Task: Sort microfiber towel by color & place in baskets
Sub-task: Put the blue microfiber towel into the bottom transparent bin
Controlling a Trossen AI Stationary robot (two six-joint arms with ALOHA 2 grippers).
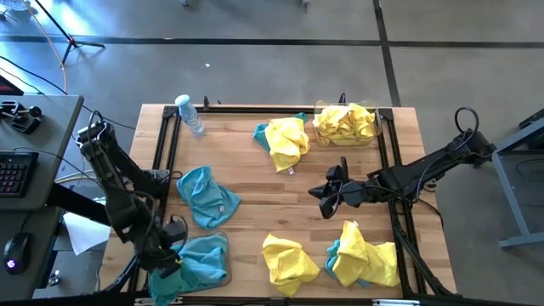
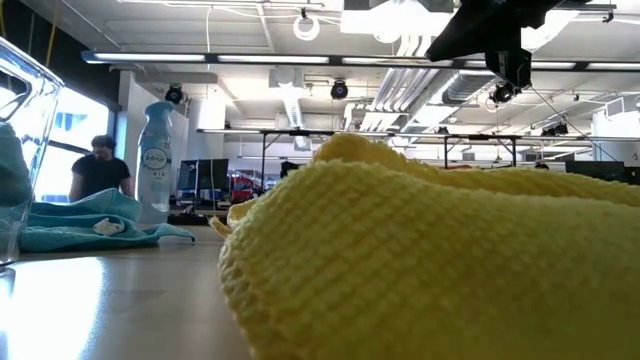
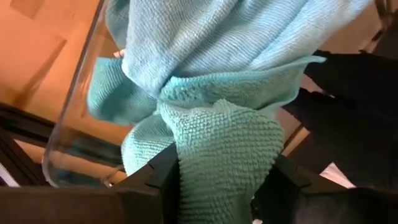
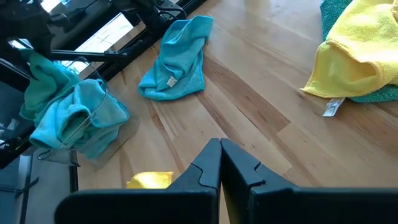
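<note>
My left gripper (image 1: 167, 257) hangs over the near-left basket (image 1: 212, 270), which holds teal towels (image 1: 202, 255). Its fingers stand partly open, with a bunch of teal towel (image 3: 224, 143) between them. In the right wrist view a darker teal fold (image 4: 36, 81) reaches up from the basket (image 4: 84, 134) toward that gripper. My right gripper (image 4: 221, 163) is shut and empty above the table's middle (image 1: 327, 194). The far-right basket (image 1: 374, 136) holds yellow towels (image 1: 344, 123). One teal towel (image 1: 206, 197) lies loose on the table's left half. My left gripper has a thick fold of teal towel (image 3: 205, 162) between its open fingers (image 3: 155, 177), and the fold touches the inner side of both. The fingers slant down from above. The cloth runs down into the pile in the basket. Whether it still hangs from the fingers, I cannot tell.
A yellow towel over a teal one (image 1: 285, 140) lies at the far middle. A yellow towel (image 1: 289, 262) and a yellow-on-teal heap (image 1: 364, 259) lie near the front edge. A clear bottle (image 1: 191, 115) stands far left. A person (image 2: 98, 165) shows beyond the table.
</note>
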